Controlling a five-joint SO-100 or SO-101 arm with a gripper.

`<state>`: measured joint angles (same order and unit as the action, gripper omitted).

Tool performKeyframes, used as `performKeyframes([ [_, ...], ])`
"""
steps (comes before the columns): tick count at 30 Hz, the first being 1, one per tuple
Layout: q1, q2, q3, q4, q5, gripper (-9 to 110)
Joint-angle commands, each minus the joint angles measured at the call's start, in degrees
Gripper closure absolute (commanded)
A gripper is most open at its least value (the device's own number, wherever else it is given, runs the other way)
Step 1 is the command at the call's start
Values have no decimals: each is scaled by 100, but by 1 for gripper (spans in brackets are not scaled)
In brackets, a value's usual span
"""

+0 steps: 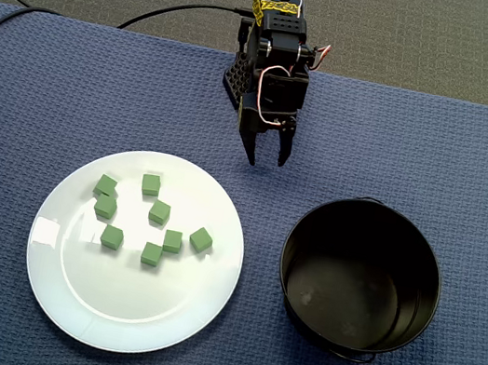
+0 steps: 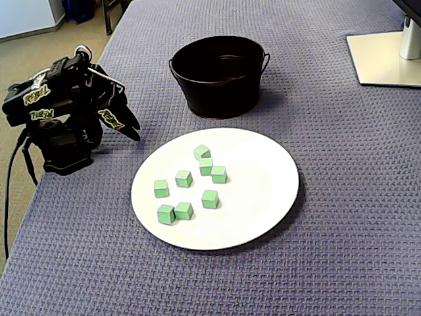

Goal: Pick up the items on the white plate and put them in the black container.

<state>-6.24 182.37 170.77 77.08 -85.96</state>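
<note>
Fixed views both show the gripper (image 1: 266, 157) hanging empty above the blue cloth (image 1: 30, 107), beyond the far edge of the white plate (image 1: 107, 314). Its two fingers stand slightly apart with nothing between them. Eight small green cubes (image 1: 159, 212) lie scattered on the plate, none moved yet, and the black pot (image 1: 413, 297) to the plate's right looks empty.

The main risk, as I judge it, is the crowding. Two cubes near the middle (image 1: 172, 241) sit touching or nearly so. Fingers closing on one could push its neighbour away, or catch both and lose one on the lift. The glossy plate probably offers little friction, so an off-centre pinch may send a cube skating rather than grip it. A hard descent could also tip or shift the plate.

The pot has tall walls, so a low carry could clip its rim. A release too close to the edge could bounce a cube onto the cloth.
</note>
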Motion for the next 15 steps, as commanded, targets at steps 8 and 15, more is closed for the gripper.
performKeyframes([
  [8,914,-26,88,870,1195,80],
  [15,1310,-606,-290,132,1441,75],
])
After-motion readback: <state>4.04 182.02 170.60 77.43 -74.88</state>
